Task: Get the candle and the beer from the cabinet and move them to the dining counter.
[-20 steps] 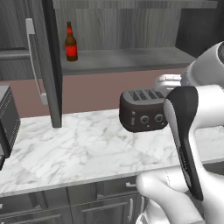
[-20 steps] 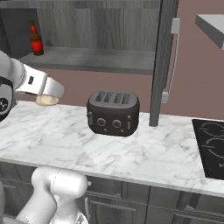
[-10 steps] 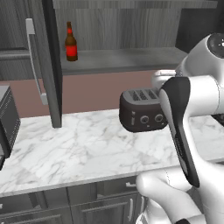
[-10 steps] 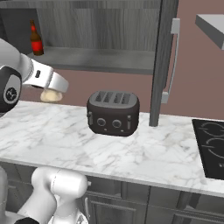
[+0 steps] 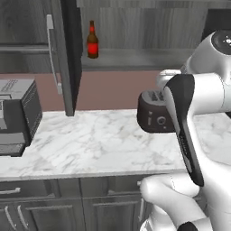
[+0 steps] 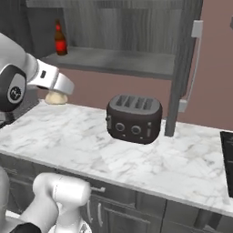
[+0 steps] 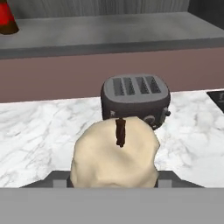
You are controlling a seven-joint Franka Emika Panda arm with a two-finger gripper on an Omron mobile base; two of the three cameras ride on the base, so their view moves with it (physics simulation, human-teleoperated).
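My gripper (image 6: 56, 92) is shut on the candle (image 6: 54, 98), a stubby cream lump held in the air left of the toaster, above the wall counter. In the hand view the candle (image 7: 114, 157) with its dark wick stands close in front between the fingers. The beer (image 5: 92, 40) is a brown bottle with a red label, upright on the shelf of the open cabinet (image 5: 140, 57). It also stands at the shelf's left end in the right base view, beer (image 6: 59, 38), and its red label shows at the hand view's top left, beer (image 7: 6, 18). The dining counter is out of view.
A dark four-slot toaster (image 6: 133, 118) sits on the marble wall counter (image 6: 82, 141). The cabinet's open door (image 5: 67, 54) hangs left of the beer, and the other door (image 6: 184, 59) stands right of the toaster. A dark box appliance (image 5: 16, 117) is at the left, a cooktop (image 6: 227, 150) at the right.
The whole picture has slid to the right in both base views, so the base has moved. The arm's upper joints have swung, with the candle still in the gripper.
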